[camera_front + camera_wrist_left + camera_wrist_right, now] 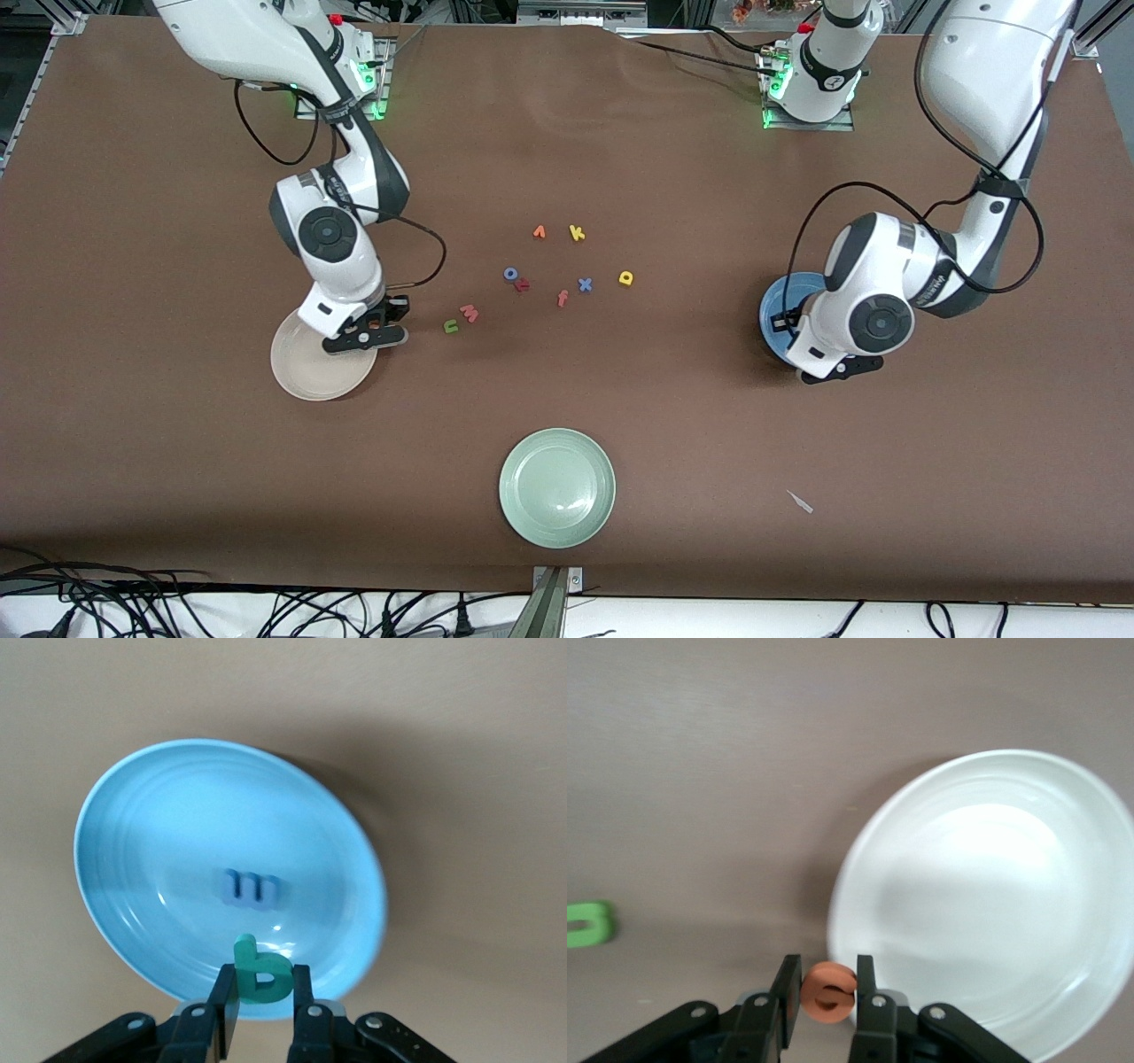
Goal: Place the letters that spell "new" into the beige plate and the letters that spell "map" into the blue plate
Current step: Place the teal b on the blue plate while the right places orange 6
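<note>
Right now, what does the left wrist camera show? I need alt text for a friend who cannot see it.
The left gripper holds a teal foam letter "b" between its shut fingers, above the rim of a blue plate. A periwinkle-blue "m" already lies in the middle of the plate, which sits on a brown table.

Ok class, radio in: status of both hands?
Left hand shut on teal "b" over blue plate. Right hand shut on orange "e" at beige plate rim.
</note>
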Robot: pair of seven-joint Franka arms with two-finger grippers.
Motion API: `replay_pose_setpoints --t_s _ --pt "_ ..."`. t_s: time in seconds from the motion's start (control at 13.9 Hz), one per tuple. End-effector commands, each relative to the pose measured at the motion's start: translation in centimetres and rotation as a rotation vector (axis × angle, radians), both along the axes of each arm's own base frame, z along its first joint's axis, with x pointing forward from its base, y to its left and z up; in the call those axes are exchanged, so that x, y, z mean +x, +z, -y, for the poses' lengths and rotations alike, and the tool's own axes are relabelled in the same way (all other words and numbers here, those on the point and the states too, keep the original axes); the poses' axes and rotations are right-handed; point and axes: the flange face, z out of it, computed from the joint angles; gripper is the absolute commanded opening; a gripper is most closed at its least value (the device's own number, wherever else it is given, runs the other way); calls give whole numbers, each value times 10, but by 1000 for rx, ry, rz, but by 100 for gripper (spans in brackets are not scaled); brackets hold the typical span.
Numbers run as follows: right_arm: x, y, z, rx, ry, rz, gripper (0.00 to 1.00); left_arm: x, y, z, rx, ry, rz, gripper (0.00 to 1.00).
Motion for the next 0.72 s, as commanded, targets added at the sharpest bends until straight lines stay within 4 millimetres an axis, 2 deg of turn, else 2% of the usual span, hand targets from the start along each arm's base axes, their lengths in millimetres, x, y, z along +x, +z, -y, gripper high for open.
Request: replay_pose_setpoints --t_s 0.0,0.07,0.14,0.22,0.29,0.36,0.43,0.5,0.65 --pt "8 5 32 -31 68 -10 24 -4 -31 12 -38 -103 -45 8" --pt "13 6 47 -38 87 -14 24 -3 -30 12 -45 -107 -44 16" --pt "16 5 61 -39 104 -23 24 -2 -28 12 -45 -108 -40 29" --pt "20 4 77 -36 103 -22 25 -3 -27 14 -46 -111 -40 92" --pt "20 3 83 -35 100 -25 35 -3 -26 16 -47 -115 -38 100" --pt "19 3 82 -31 96 -25 57 -3 -25 17 -46 -117 -38 100" --pt "19 5 78 -9 71 -25 69 -3 -22 20 -46 -115 -38 100" --pt "18 7 69 23 48 -28 72 -4 -12 31 -54 -128 -23 100" --pt "17 13 38 87 14 -23 75 -4 -4 38 -58 -137 -13 100"
